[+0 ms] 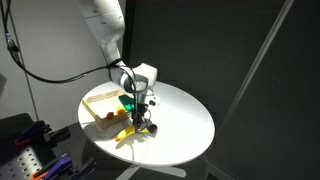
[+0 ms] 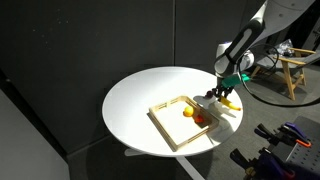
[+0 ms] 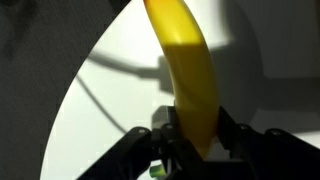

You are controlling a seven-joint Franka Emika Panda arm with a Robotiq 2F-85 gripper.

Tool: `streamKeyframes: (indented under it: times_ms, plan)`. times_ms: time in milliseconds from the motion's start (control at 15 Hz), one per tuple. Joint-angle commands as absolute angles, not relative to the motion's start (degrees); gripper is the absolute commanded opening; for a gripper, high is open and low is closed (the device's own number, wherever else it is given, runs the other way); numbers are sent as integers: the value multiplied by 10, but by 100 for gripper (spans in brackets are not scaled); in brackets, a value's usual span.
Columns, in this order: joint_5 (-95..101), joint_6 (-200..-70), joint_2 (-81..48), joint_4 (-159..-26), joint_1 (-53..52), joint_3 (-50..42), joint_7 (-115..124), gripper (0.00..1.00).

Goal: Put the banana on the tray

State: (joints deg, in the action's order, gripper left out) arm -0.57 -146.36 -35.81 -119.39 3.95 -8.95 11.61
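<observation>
While the gripper (image 3: 197, 128) pinches one end of the banana (image 3: 185, 60), the fruit stretches away from its fingers across the white table (image 1: 185, 125). The tray (image 2: 160, 125) lies just beside the gripper.

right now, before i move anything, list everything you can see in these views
table: one, white, round, middle of both exterior views
tray: one, light wood rim with pale base, on the table near its edge
small round fruit: three, one yellow-orange and one bright red inside the tray, one dark red outside it on the table
banana: one, yellow, outside the tray, over the table beside it
wooden chair: one, pale wood, in the background beyond the table
arm: one, white, reaching down over the table
tool: one, dark, shut on one end of the banana
</observation>
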Motion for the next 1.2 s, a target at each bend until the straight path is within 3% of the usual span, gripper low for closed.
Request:
streamKeyframes:
  times_ms: [0,1133]
  plan:
    - [-3,-1436,-305,-1221,43,-84,87,16]
    - [9,-1451,-248,-1280,5,-17,27,16]
